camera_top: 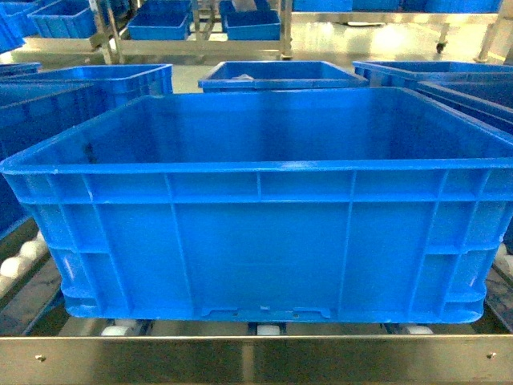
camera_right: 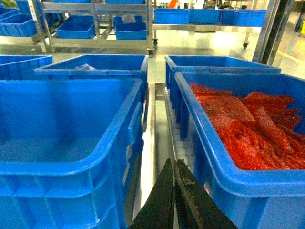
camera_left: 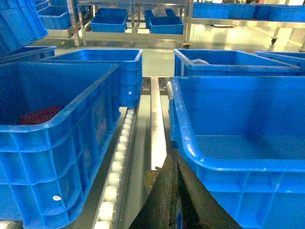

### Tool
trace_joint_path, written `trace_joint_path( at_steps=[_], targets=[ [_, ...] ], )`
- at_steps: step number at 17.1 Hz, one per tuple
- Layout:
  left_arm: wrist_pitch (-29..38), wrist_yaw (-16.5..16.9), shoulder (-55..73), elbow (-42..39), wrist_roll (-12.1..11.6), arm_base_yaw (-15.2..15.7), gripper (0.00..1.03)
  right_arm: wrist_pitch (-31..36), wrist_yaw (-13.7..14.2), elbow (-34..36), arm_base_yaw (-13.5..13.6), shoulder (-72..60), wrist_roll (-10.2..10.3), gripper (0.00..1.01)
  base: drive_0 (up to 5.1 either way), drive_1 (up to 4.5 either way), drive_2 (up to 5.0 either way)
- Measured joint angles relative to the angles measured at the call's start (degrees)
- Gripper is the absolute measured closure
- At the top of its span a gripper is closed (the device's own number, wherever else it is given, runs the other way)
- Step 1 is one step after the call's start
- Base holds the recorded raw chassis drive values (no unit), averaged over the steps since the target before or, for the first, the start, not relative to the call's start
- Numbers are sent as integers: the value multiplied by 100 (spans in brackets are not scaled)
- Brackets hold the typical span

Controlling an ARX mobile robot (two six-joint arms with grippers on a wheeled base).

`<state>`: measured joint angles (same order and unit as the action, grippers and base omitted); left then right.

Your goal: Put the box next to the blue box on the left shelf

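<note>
The box (camera_top: pixel 256 241) is seen set on the left shelf (camera_top: pixel 256 357) rollers beside a neighbouring blue box (camera_left: pixel 52 143), placement judged done; both grippers (camera_left: pixel 174 191) (camera_right: pixel 174 191) are closed on nothing (retreat left).

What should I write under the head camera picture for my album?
Empty blue box sits on the shelf's rollers, other blue boxes around it.
</note>
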<state>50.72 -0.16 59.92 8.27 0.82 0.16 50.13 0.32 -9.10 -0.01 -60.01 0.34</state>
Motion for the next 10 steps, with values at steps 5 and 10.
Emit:
trace_joint_path(
  at_steps=[5, 10],
  targets=[
    [-380, 13, -883, -673, 0, -9, 101, -175, -22, 616, 0, 933, 0, 100, 0, 0, 0],
    [-1344, 13, -2092, -734, 0, -9, 101, -1161, -22, 828, 0, 2031, 0, 100, 0, 0, 0]
  ],
)
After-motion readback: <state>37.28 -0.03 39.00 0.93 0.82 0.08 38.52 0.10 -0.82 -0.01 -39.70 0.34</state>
